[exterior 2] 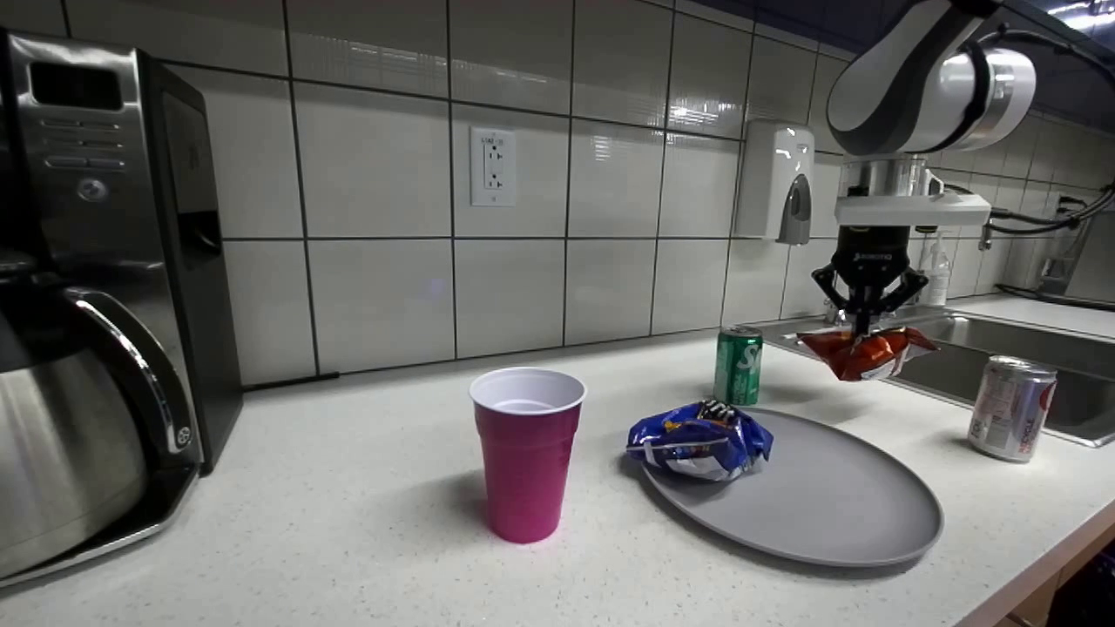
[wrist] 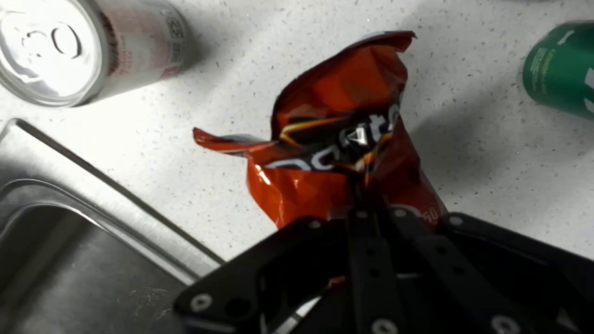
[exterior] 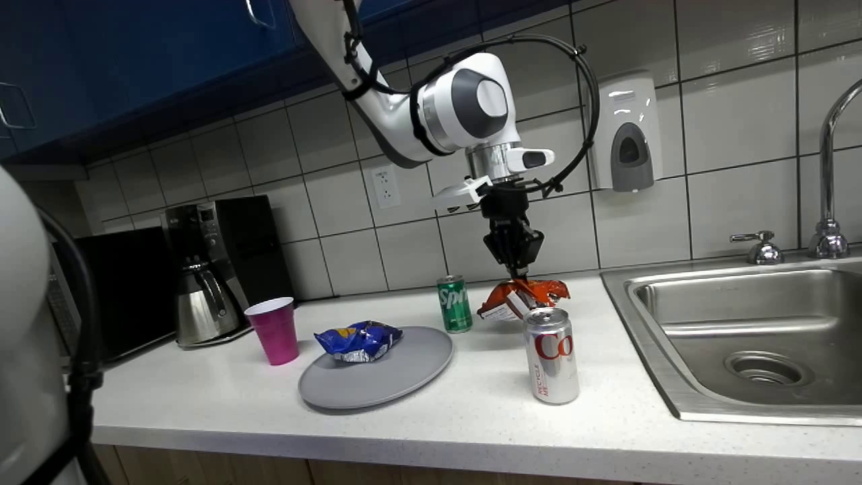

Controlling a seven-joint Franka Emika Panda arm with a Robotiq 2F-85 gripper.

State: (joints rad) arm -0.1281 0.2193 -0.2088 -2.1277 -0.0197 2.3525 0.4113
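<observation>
My gripper (exterior: 517, 273) is shut on a crumpled orange-red chip bag (exterior: 539, 291), pinching a fold near its middle. In an exterior view the bag (exterior 2: 880, 355) hangs above the counter. Seen from the wrist, the bag (wrist: 320, 190) flares out beyond the fingertips, and the tips themselves are hidden in its fold. A green Sprite can (exterior: 454, 304) stands upright close to the bag. On the other side is a silver Coke can (exterior: 552, 356), also upright. A blue chip bag (exterior 2: 701, 440) lies on the edge of a round grey plate (exterior 2: 836, 514).
A magenta cup (exterior 2: 530, 457) stands on the white counter beside the plate. The steel sink (exterior: 646, 364) is set into the counter near the Coke can. A coffee maker (exterior: 209, 296) stands against the tiled wall, and a soap dispenser (exterior: 626, 135) hangs on it.
</observation>
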